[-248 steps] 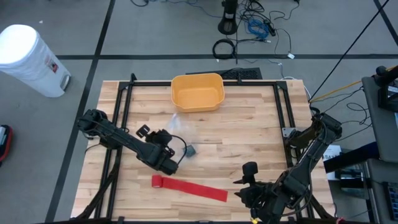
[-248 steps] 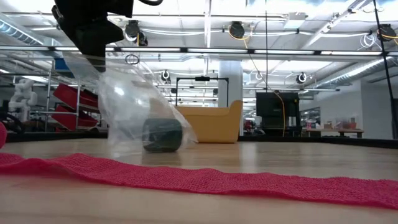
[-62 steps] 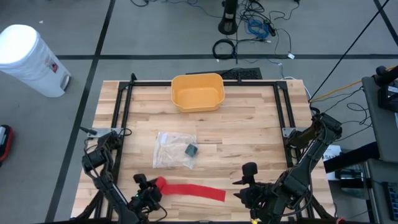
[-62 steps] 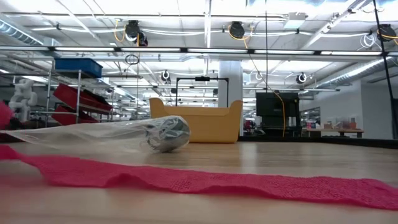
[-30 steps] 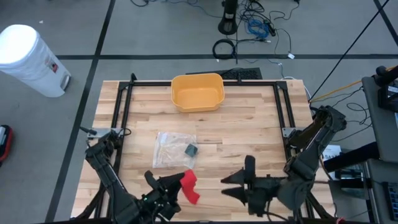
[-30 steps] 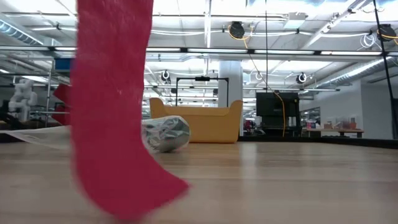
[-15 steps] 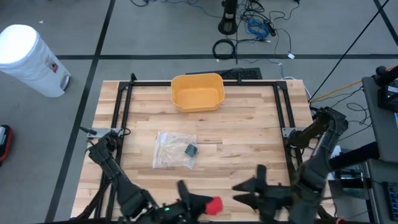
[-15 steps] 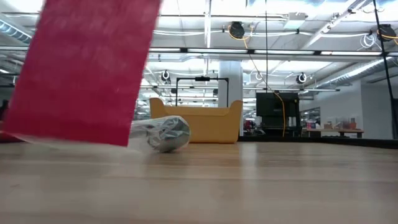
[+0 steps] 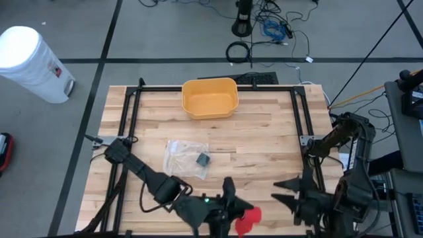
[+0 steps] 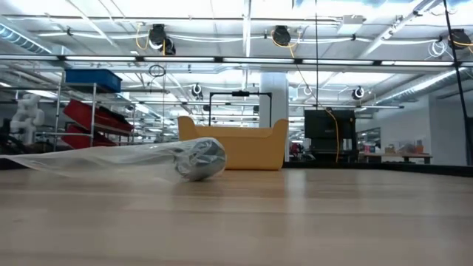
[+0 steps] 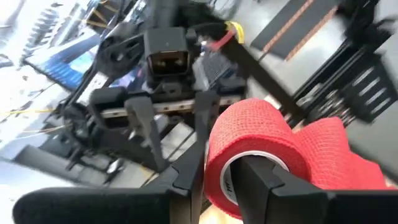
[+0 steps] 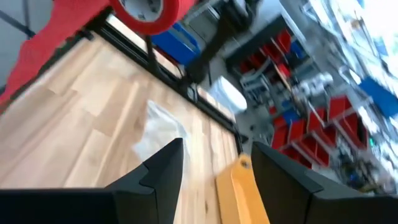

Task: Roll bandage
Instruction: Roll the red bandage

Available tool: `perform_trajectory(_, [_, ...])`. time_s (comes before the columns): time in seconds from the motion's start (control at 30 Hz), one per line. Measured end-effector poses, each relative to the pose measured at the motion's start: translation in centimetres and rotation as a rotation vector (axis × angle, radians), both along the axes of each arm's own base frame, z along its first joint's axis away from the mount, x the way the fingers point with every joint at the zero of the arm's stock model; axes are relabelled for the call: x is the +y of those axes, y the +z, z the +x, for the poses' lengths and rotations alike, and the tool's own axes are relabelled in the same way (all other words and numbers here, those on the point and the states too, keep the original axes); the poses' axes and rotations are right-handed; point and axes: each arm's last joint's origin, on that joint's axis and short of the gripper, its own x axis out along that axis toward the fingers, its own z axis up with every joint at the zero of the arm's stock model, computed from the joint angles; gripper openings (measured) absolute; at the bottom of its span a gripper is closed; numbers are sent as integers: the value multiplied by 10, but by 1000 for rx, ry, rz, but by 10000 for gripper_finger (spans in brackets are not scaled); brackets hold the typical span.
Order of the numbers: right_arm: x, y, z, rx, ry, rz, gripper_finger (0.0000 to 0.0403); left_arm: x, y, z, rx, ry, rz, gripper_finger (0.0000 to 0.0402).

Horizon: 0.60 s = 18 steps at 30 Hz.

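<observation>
Two sets of fingers meet low in frame: my left fingers (image 9: 232,213) clamp the red bandage (image 9: 248,219); my right fingers (image 9: 287,190) are part open beside it. Plastic bag (image 9: 185,158) and yellow bin (image 9: 210,97) lie farther up the worktop (image 9: 264,139).

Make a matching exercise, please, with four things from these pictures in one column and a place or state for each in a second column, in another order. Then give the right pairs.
Things:
1. red bandage roll
2. yellow bin
3. clear plastic bag
4. right gripper

Places or states:
A. lies flat near the middle of the table, a small dark object inside it
B. open, holding nothing, near the table's front right corner
C. stands at the far edge of the table
D. held in the left gripper, lifted at the table's front edge

Right pairs: 1-D, 2-C, 3-A, 4-B
</observation>
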Motion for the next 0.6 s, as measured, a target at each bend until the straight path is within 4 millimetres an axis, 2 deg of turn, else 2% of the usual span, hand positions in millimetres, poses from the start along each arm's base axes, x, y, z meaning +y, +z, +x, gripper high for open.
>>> perform_trajectory(0.17, [-18,-17,-9,-12,-93,38,175,32,2,19,-11,18,82,82])
perform_trajectory(0.4, [-34,-44,-15,-69,-148,-11,175,90,12,39,-2,-88,-83,82])
perform_trajectory(0.6, [-61,-65,-26,-134,-179,58,175,107,-3,42,165,-117,-170,82])
